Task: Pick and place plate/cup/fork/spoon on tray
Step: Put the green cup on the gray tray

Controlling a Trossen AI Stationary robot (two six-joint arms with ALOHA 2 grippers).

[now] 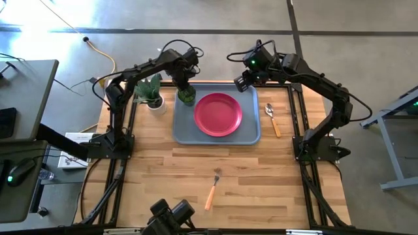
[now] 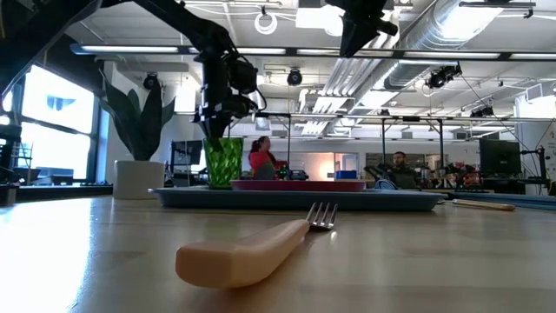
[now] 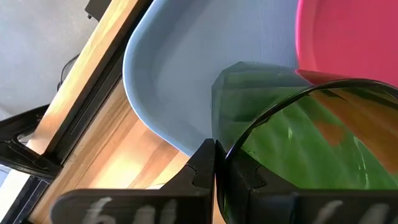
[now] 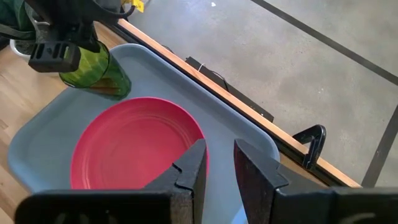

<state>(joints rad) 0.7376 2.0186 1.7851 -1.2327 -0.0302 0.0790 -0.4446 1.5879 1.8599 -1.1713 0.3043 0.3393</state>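
Observation:
The dark green cup [image 1: 187, 95] stands upright over the far left corner of the blue-grey tray [image 1: 251, 136], with my left gripper [image 3: 216, 165] shut on it from above. Whether its base touches the tray floor, I cannot tell. The pink-red plate [image 1: 218, 114] lies flat in the tray's middle. My right gripper [image 4: 219, 168] hangs open and empty, high above the tray's far right corner. The spoon [image 1: 272, 119] lies on the table right of the tray. The fork [image 1: 212, 189] lies near the table's front. My left gripper pinches the cup's wall at the rim [image 3: 239, 140], on the side toward the tray's left corner. One finger [image 3: 200, 167] is outside the cup and the other shows through the green wall, inside it. The fingers point down, and the cup hangs upright below them.
A leafy plant in a white pot [image 1: 151, 96] stands on the table just left of the tray, close to the cup. Bare wood lies between the tray and the fork. People sit in the room beyond the table.

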